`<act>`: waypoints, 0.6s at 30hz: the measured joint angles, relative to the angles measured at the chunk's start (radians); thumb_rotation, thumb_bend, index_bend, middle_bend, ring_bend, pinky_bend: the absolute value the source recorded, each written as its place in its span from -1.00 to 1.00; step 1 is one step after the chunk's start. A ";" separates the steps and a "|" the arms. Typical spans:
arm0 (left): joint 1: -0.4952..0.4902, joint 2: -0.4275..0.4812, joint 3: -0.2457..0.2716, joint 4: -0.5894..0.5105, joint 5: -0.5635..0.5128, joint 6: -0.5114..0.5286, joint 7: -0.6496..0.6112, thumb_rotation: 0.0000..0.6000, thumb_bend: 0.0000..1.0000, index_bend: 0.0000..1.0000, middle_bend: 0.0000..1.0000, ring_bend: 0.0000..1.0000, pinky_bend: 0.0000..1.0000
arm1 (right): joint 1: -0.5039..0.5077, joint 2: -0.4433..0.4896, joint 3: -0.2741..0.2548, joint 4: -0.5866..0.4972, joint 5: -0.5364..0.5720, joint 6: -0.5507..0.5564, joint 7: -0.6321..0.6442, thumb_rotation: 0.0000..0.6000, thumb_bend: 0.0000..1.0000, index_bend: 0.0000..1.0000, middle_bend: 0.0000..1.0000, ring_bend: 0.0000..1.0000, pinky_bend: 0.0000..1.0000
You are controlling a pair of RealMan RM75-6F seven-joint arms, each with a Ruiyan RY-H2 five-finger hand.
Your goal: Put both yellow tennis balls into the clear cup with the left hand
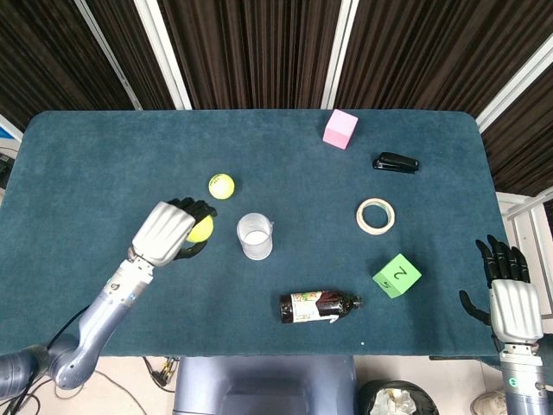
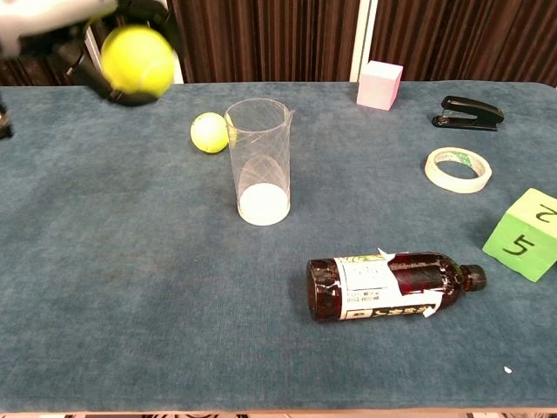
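Your left hand grips one tennis ball in the air, left of the clear cup; the second ball lies on the surface just beside the cup. Farther right lie a labelled brown bottle, its print unreadable, and a green cube marked "2" and "5". Your right hand hangs empty off the right edge, fingers apart.

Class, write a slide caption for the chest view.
Left hand holds a tennis ball raised beside the empty clear cup.
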 measured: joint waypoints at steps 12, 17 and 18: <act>-0.145 -0.144 -0.048 -0.003 -0.152 -0.006 0.277 1.00 -0.30 -0.26 -0.14 -0.21 0.06 | -0.001 0.002 0.000 0.001 -0.013 0.012 0.012 1.00 -0.30 -0.82 -1.00 -1.00 -1.00; -0.185 -0.211 -0.035 0.050 -0.191 0.022 0.359 1.00 -0.31 -0.26 -0.15 -0.21 0.06 | -0.002 0.005 0.002 0.003 -0.015 0.015 0.019 1.00 -0.30 -0.82 -1.00 -1.00 -1.00; -0.189 -0.218 -0.033 0.058 -0.199 0.025 0.364 1.00 -0.31 -0.26 -0.15 -0.21 0.06 | -0.001 0.005 0.002 0.004 -0.014 0.015 0.020 1.00 -0.30 -0.82 -1.00 -1.00 -1.00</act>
